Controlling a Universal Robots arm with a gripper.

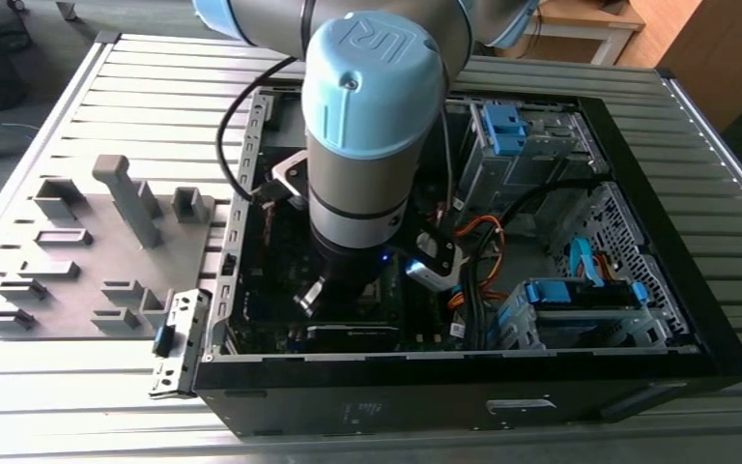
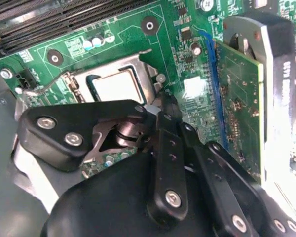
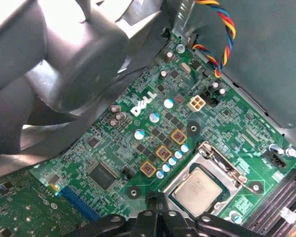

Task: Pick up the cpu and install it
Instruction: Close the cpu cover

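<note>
The cpu [image 3: 201,188] lies flat in the socket [image 3: 222,165] of the motherboard [image 3: 153,133], its pale face up — seated, it seems, so the install looks largely done. The pincer [image 2: 162,111] hangs just above and beside it, fingertips drawn together on nothing. The first wrist view shows the chip's whole face; in the second wrist view it [image 2: 116,85] glares white, half behind linkage. The exterior view adds the arm [image 1: 364,145] reaching down into the case [image 1: 680,338].

Green motherboard [image 3: 153,128], dull silver cpu [image 3: 201,186], black gripper [image 2: 163,106]
</note>
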